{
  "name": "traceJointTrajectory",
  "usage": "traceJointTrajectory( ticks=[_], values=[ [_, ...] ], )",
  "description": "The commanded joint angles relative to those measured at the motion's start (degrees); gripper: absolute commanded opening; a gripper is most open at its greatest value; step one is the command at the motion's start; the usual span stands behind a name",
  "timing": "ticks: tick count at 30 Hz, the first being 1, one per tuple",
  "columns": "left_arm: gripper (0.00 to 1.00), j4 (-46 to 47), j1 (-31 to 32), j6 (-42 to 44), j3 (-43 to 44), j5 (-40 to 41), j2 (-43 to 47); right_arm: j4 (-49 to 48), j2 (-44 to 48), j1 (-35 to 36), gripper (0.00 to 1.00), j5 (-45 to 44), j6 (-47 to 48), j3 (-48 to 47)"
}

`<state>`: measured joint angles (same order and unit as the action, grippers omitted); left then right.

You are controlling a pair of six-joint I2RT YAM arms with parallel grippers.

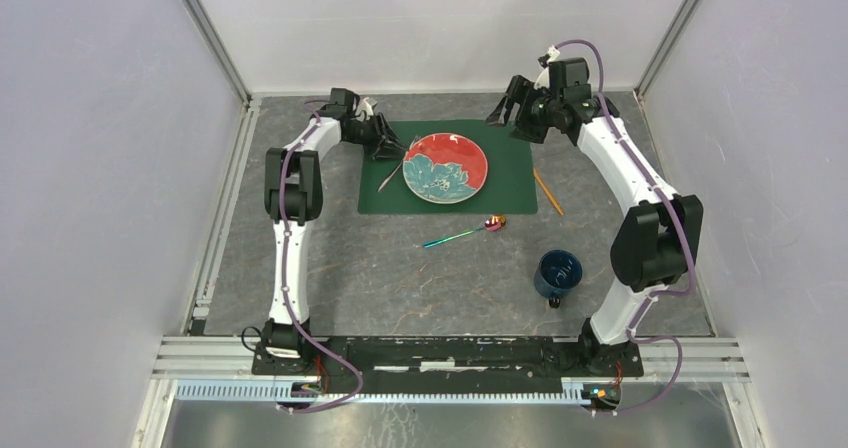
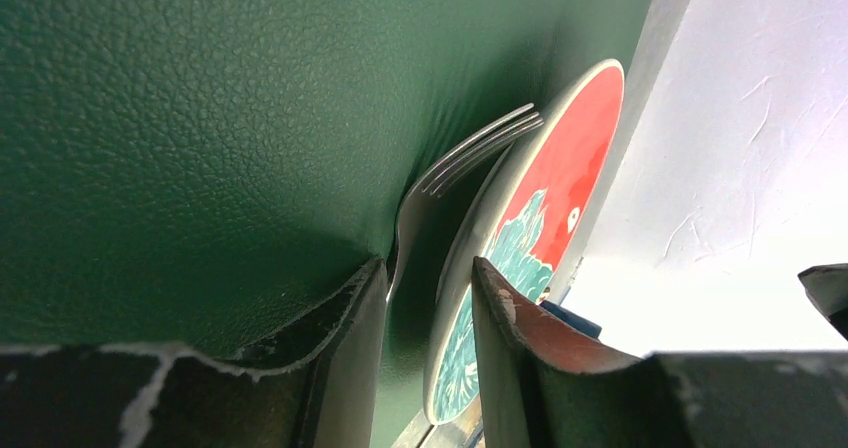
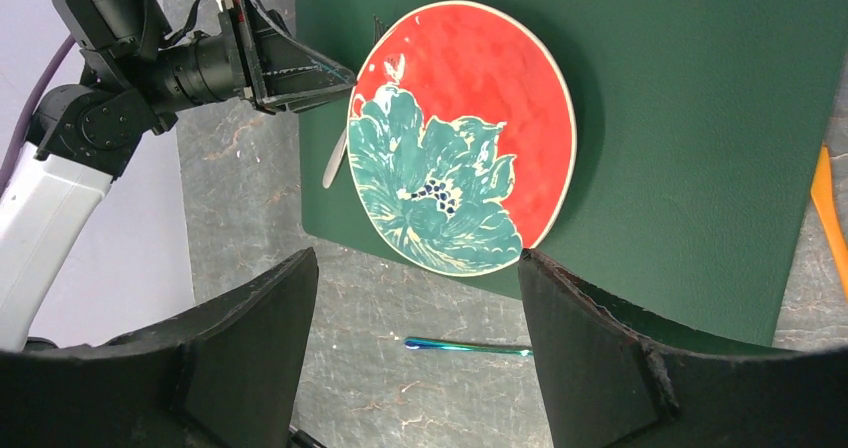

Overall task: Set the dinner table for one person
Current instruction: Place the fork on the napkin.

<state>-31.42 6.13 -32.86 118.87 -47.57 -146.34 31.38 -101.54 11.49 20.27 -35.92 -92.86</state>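
While one place is laid, the dinner table fills the top view, its green placemat toward twelve o'clock bearing a red plate. At the plate's nine o'clock, the half-open left claw straddles the fork without clamping it, probably to square it. The right claw hangs wide open, empty, at two o'clock.

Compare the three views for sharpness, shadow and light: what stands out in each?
Top external view: even light, plate sharp, no harsh shadows. Left wrist view: deep shadow under the fork on the placemat, wall very bright. Right wrist view: plate crisp, right claw a dark silhouette.
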Motion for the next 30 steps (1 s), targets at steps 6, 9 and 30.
traceJointTrajectory(
  ticks=[6, 9, 30],
  values=[
    [0.43, -6.1, -1.63, 7.27, -2.22, 10.83, 4.23, -0.28, 4.48, -0.21, 0.8, -1.3, 0.41, 1.43],
    [0.42, -6.98, -1.65, 8.5, -3.11, 13.89, 6.59, -0.27, 4.93, -0.25, 0.8, -1.43, 0.41, 1.75],
    [0.32, -11.11, 7.69, 18.14, -5.77, 29.6, 16.86, -0.94, 5.21, -0.23, 0.8, -1.05, 0.05, 2.71]
  ],
)
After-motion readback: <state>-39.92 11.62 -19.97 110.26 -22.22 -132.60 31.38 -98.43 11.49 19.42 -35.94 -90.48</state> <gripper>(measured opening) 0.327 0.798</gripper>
